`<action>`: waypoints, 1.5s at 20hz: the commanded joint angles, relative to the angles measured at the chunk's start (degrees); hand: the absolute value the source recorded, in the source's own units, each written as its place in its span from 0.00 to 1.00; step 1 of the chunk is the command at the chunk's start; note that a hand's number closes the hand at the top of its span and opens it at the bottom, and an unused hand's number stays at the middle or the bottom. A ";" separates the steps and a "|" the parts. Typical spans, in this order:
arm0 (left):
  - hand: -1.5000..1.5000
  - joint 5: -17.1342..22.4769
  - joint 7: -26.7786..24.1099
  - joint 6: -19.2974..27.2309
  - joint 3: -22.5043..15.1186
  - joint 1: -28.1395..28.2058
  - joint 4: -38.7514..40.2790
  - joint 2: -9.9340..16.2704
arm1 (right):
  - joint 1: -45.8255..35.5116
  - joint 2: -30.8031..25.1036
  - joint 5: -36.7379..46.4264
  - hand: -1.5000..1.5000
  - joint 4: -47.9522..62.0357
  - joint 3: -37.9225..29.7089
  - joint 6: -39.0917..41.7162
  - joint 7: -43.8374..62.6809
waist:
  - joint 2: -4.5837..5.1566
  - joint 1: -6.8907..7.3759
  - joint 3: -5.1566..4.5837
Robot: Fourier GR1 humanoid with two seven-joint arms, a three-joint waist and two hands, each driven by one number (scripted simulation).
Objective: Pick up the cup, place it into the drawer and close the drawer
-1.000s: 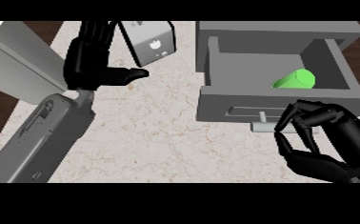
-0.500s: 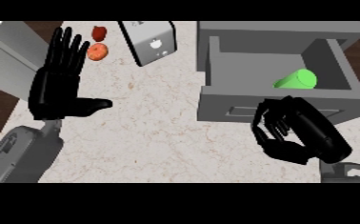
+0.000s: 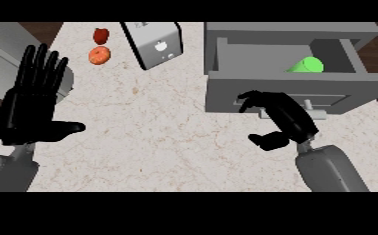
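Note:
A green cup [image 3: 306, 65] lies on its side inside the open grey drawer [image 3: 280, 94] at the upper right. My right hand [image 3: 282, 118] is in front of the drawer's front panel, fingers curled, its fingertips close to the small handle [image 3: 311, 114]; it holds nothing. At the left edge my left hand [image 3: 33, 101] rests open, fingers straight and pointing up, thumb out to the right.
A grey toaster [image 3: 153, 44] stands at the top centre. A red fruit [image 3: 101, 34] and an orange fruit [image 3: 99, 55] lie left of it. A grey appliance [image 3: 15, 41] shows at the far left edge. The marble counter [image 3: 162, 129] spreads between my hands.
My right hand has shifted left and its fingers have loosened, now lying against the drawer front. The view has drifted, and my left hand sits lower and further left.

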 commanded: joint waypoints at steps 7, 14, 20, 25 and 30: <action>0.00 -1.63 -1.51 -10.14 6.08 2.06 5.84 -0.94 | -14.88 3.72 4.42 0.00 30.87 -4.93 -6.69 -9.23 | 0.19 -0.26 0.01; 0.00 -2.66 -0.49 -10.10 6.58 7.06 0.15 -2.23 | -27.46 4.23 3.36 0.00 50.05 -10.55 -8.17 -15.02 | 0.35 0.76 0.05; 0.00 -1.00 3.21 -10.58 8.06 3.51 -0.05 -1.28 | -35.42 -1.49 2.89 0.00 61.97 -13.98 -5.34 -20.86 | 0.94 2.01 0.13; 0.00 -1.59 3.33 -10.82 7.37 2.34 1.08 -2.99 | -40.15 -3.00 3.09 0.00 66.12 -15.40 -5.61 -20.11 | 1.25 2.68 0.16; 0.00 -5.14 -1.48 -13.15 6.71 3.02 5.95 -4.41 | -42.71 -4.61 2.24 0.00 68.71 -16.75 -4.19 -21.33 | 2.10 3.51 0.12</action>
